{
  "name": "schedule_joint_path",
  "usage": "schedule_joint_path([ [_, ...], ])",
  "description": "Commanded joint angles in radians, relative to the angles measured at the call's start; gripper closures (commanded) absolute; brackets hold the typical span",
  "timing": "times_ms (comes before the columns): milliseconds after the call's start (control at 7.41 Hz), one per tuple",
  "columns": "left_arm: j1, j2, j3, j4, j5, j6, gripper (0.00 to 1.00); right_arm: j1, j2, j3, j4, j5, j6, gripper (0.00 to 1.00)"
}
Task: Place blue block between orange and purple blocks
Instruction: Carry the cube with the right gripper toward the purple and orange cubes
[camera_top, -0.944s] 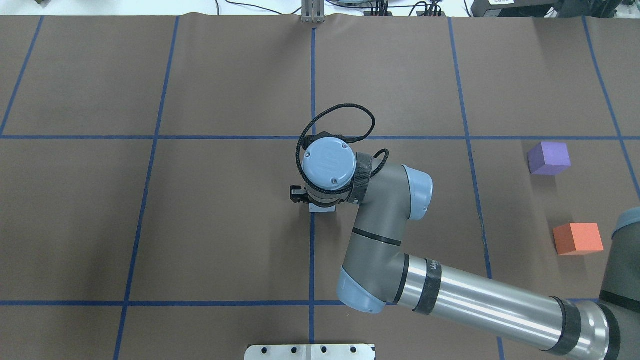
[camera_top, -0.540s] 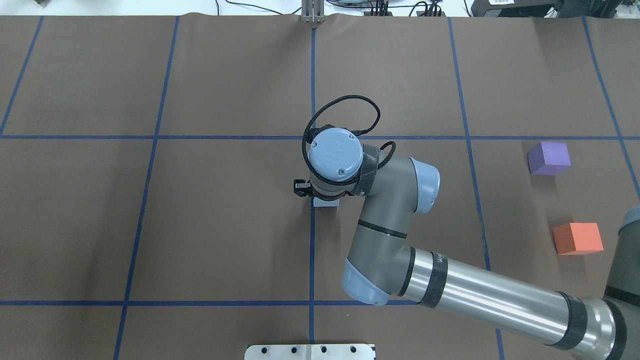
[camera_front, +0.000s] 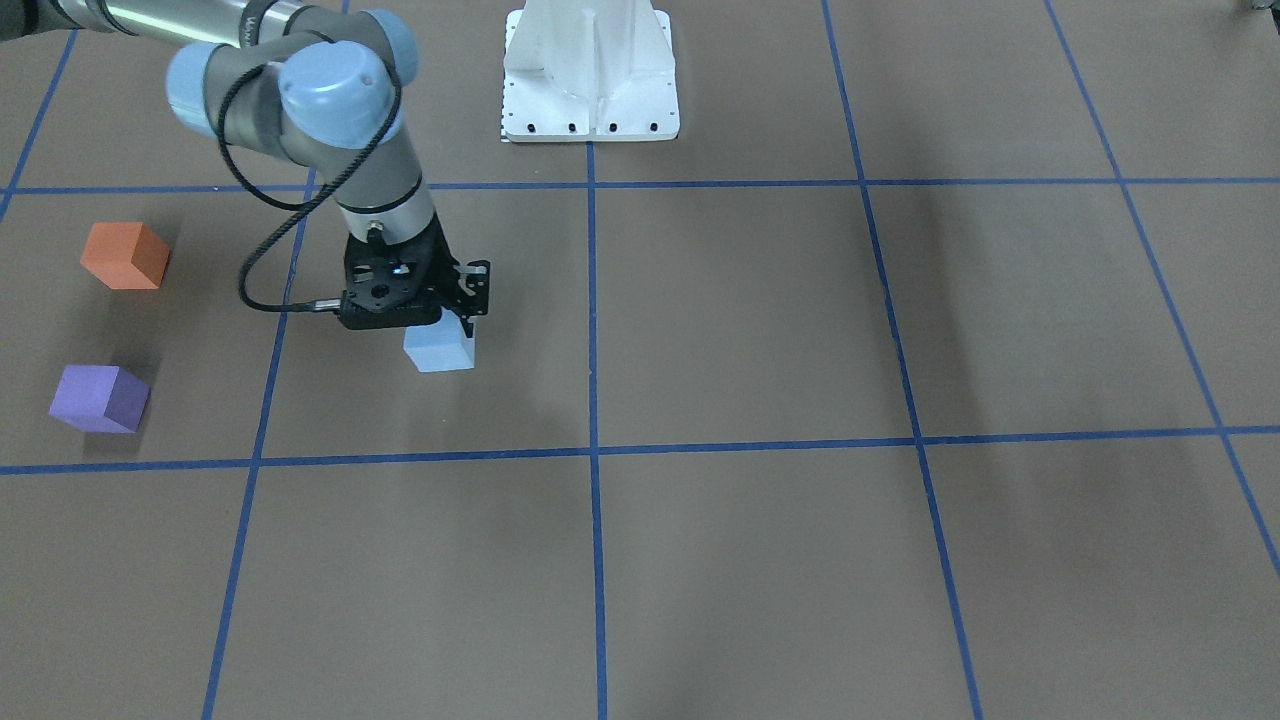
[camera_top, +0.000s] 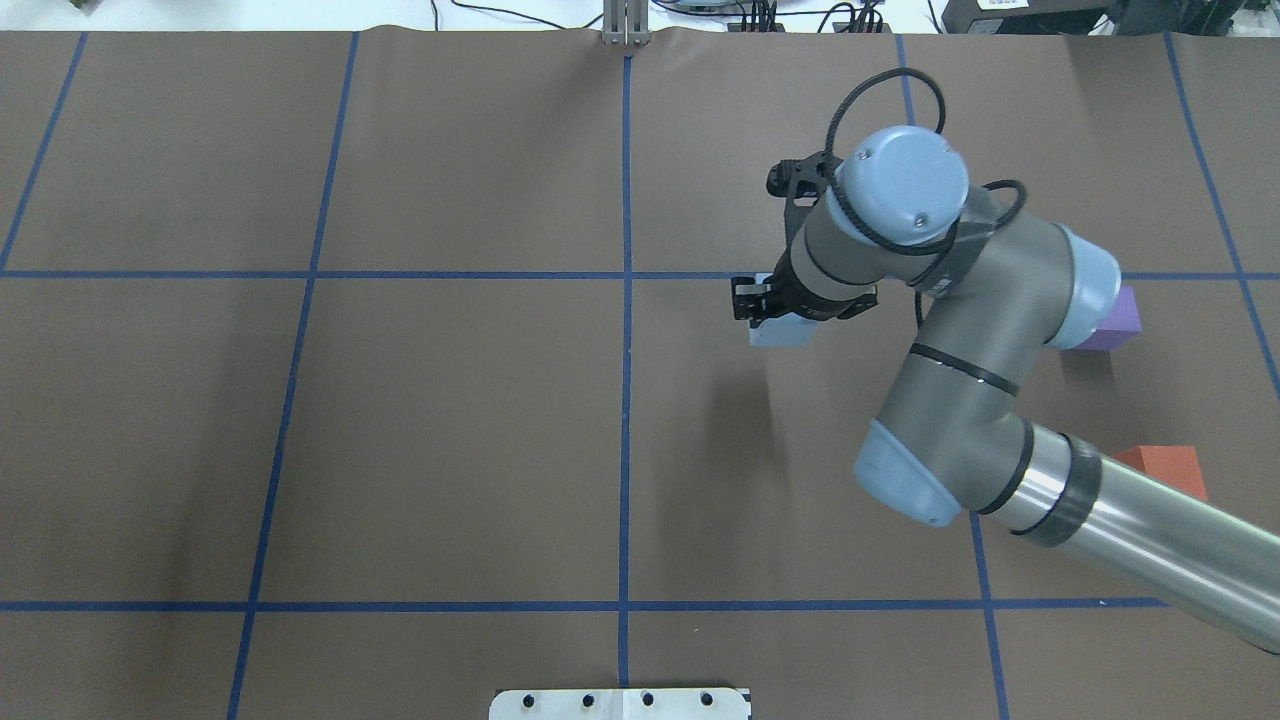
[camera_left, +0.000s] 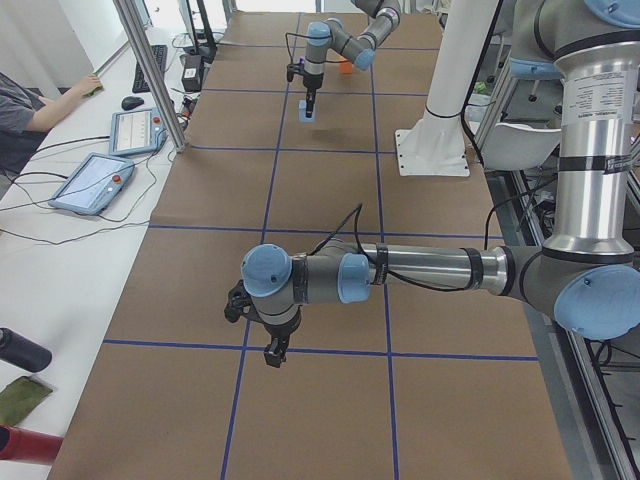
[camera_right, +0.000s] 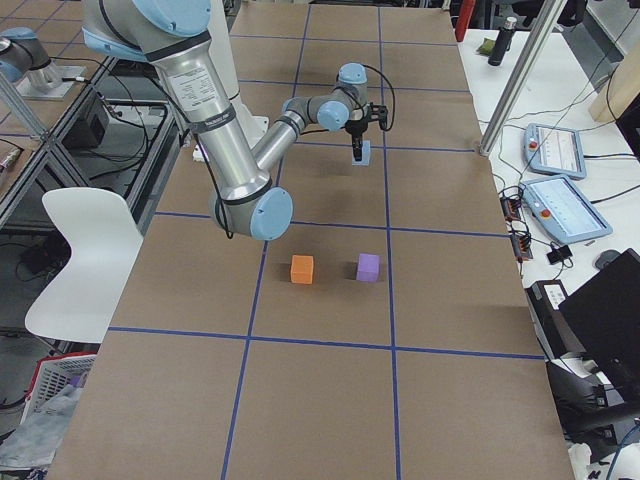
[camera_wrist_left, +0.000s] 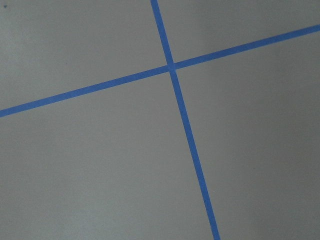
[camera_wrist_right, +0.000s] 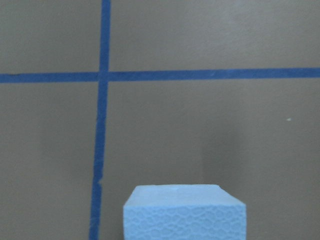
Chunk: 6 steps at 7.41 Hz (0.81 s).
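Note:
My right gripper (camera_front: 437, 328) is shut on the light blue block (camera_front: 440, 350) and holds it a little above the brown table, with its shadow on the mat below. The block also shows in the overhead view (camera_top: 780, 333) and low in the right wrist view (camera_wrist_right: 185, 212). The orange block (camera_front: 125, 255) and the purple block (camera_front: 100, 398) sit apart on the robot's right side. In the overhead view my arm partly covers the purple block (camera_top: 1122, 318) and the orange block (camera_top: 1168, 466). My left gripper (camera_left: 272, 352) shows only in the exterior left view, so I cannot tell if it is open or shut.
Blue tape lines (camera_top: 625, 300) divide the brown mat into squares. The white robot base plate (camera_front: 590, 80) stands at the robot's edge of the table. Tablets (camera_right: 563, 205) and a metal post (camera_right: 520, 70) are off the far edge.
My right arm has carried the blue block from the table's centre line to the right and farther from the robot, toward the purple block. The arm now covers part of both blocks.

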Motion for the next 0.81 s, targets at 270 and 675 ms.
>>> schedule_joint_path([
  [270,-0.001,0.001,-0.044,0.000,-0.001,-0.079,0.00,0.263,-0.371,0.075,0.089,0.172,-0.325,1.00],
  [675,-0.001,0.010,-0.061,0.000,-0.001,-0.088,0.00,0.287,-0.646,0.075,0.366,0.177,-0.309,1.00],
])
